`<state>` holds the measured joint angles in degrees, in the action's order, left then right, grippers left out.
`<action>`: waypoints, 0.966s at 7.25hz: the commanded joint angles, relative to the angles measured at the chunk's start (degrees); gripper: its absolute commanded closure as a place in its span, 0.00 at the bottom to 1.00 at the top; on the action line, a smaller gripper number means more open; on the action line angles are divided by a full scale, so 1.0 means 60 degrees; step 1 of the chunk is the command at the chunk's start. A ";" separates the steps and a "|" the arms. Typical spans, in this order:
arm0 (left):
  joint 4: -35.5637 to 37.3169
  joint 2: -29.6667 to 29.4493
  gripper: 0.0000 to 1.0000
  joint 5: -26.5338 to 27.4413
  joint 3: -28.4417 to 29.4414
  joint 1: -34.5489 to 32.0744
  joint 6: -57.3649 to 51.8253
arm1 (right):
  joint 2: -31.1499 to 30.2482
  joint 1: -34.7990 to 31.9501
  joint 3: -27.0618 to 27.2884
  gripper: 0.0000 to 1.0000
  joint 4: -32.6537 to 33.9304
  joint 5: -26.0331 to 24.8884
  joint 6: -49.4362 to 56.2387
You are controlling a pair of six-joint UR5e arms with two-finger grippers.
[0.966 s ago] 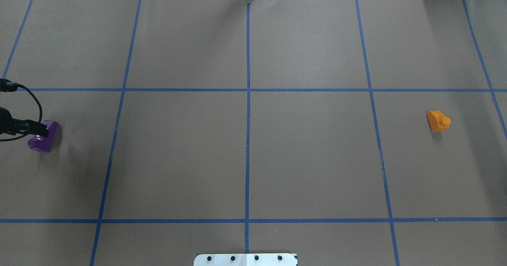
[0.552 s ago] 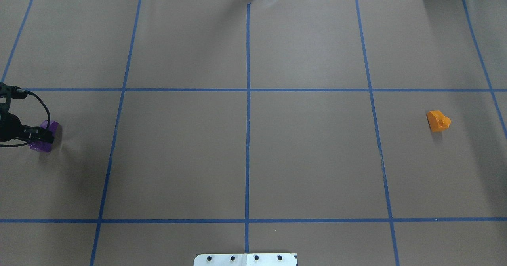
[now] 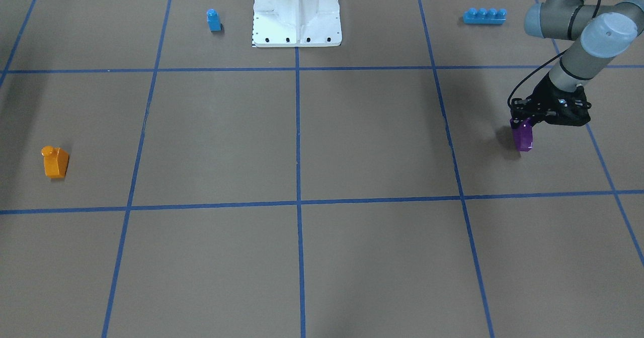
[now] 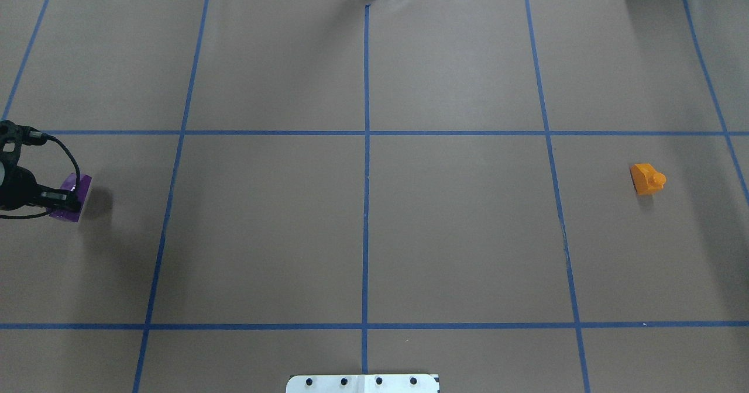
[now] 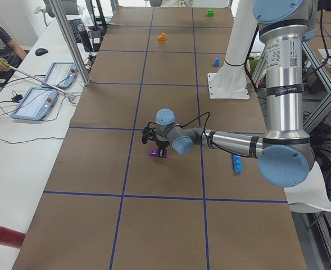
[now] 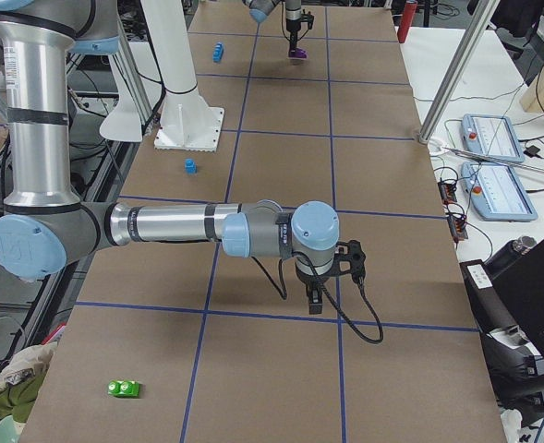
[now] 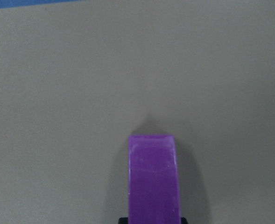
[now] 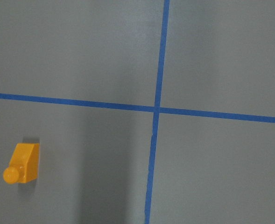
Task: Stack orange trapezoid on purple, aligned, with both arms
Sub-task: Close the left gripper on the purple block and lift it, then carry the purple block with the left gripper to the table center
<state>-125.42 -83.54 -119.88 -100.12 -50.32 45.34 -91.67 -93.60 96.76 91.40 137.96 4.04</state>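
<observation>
The purple brick point(image 4: 80, 185) hangs in my left gripper point(image 4: 63, 197), which is shut on it at the table's left side. It also shows in the front view point(image 3: 522, 138) and in the left wrist view point(image 7: 153, 177). Its shadow lies apart from it, so it seems slightly off the paper. The orange trapezoid point(image 4: 646, 179) lies alone on the right side, stud to one side, and shows in the right wrist view point(image 8: 21, 164). My right gripper point(image 6: 316, 297) shows only in the exterior right view, above the table. I cannot tell whether it is open or shut.
A small blue single-stud brick point(image 3: 214, 20) and a long blue four-stud brick point(image 3: 484, 15) lie near the white robot base point(image 3: 297, 16). A green brick point(image 6: 124, 389) lies at the table's right end. Blue tape lines cross the brown paper.
My left gripper has come down over the purple brick and shut on it. The brick has shifted slightly and its shadow has parted from it. The orange trapezoid has not moved.
</observation>
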 commanded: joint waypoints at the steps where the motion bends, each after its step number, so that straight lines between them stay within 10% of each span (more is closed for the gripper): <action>1: 0.0335 -0.0587 1.00 0.0102 -0.0686 0.0007 -0.0670 | 0.0000 0.0000 -0.0058 0.00 0.0000 -0.0010 -0.0015; 5: 0.5685 -0.6539 1.00 0.1927 -0.0396 0.1583 -0.1902 | -0.0029 0.0000 -0.0145 0.00 -0.0014 0.0106 0.0029; 7: 0.6065 -0.8815 1.00 0.2314 0.1484 0.2187 -0.1947 | 0.0000 0.0000 -0.0234 0.00 -0.0014 0.0297 0.0014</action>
<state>-90.87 -128.06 -107.28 -98.01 -39.53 34.00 -91.76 -93.60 95.62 91.33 139.23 4.15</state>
